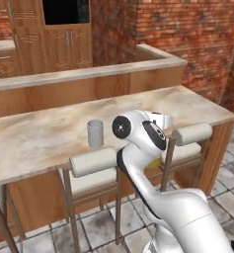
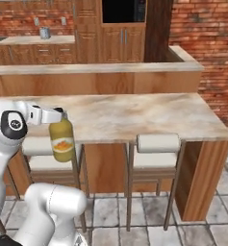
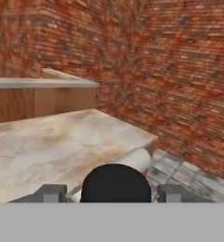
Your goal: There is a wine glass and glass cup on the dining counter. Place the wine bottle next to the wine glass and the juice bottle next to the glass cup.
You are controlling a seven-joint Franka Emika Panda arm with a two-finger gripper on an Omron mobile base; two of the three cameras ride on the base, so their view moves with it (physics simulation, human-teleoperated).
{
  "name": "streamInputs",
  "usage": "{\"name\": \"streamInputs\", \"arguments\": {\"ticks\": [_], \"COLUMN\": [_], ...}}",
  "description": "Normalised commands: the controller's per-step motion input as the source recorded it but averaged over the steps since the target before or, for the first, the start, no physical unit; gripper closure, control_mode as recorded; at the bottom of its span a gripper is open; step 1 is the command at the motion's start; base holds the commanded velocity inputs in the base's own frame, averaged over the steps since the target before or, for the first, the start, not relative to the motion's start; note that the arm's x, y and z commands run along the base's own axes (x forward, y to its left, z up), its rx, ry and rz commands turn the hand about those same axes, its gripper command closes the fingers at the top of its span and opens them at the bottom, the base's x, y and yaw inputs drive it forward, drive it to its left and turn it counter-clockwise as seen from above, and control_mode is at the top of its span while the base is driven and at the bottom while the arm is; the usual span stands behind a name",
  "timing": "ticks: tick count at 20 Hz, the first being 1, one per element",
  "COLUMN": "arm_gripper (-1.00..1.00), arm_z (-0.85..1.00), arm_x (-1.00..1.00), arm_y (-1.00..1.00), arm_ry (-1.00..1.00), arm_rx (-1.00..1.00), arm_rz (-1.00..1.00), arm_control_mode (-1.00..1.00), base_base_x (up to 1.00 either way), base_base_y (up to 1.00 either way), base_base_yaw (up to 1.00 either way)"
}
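The gripper [image 2: 59, 115] is clamped on the juice bottle [image 2: 62, 140], hanging off the desk [image 2: 134, 115] edge. The glass cup [image 1: 95, 133] waits at the desk's 9 o'clock side, so every placement remains.

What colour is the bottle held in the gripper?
Yellow, with an orange-white label: the juice bottle, clearest in the right base view.

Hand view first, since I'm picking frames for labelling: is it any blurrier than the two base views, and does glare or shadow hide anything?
Hand view: black cap of the juice bottle looms large and soft-edged; brick stays readable.
Left base view: even light, no glare; glass cup is pale but distinct on the dining counter.
Right base view: slightly soft, with only faint shading under the counter.
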Motion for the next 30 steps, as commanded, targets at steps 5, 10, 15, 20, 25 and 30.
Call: {"name": "streamInputs", "arguments": {"ticks": [5,10,15,20,25,30], "arm_gripper": [1.0,1.0,1.0,1.0,1.0,1.0], "arm_z": [0.0,0.0,0.0,0.0,0.0,0.0], "arm_x": [0.0,0.0,0.0,0.0,0.0,0.0], "arm_y": [0.0,0.0,0.0,0.0,0.0,0.0], "arm_ry": [0.0,0.0,0.0,0.0,0.0,0.0], "arm_rx": [0.0,0.0,0.0,0.0,0.0,0.0], "arm_rz": [0.0,0.0,0.0,0.0,0.0,0.0], "arm_control_mode": [1.0,1.0,1.0,1.0,1.0,1.0], "base_base_x": [0.39,0.42,0.43,0.45,0.61,0.83], "base_base_y": [-0.34,-0.32,-0.44,-0.53,-0.45,-0.22], "base_base_yaw": [0.38,0.37,0.21,0.08,0.02,0.04]}}
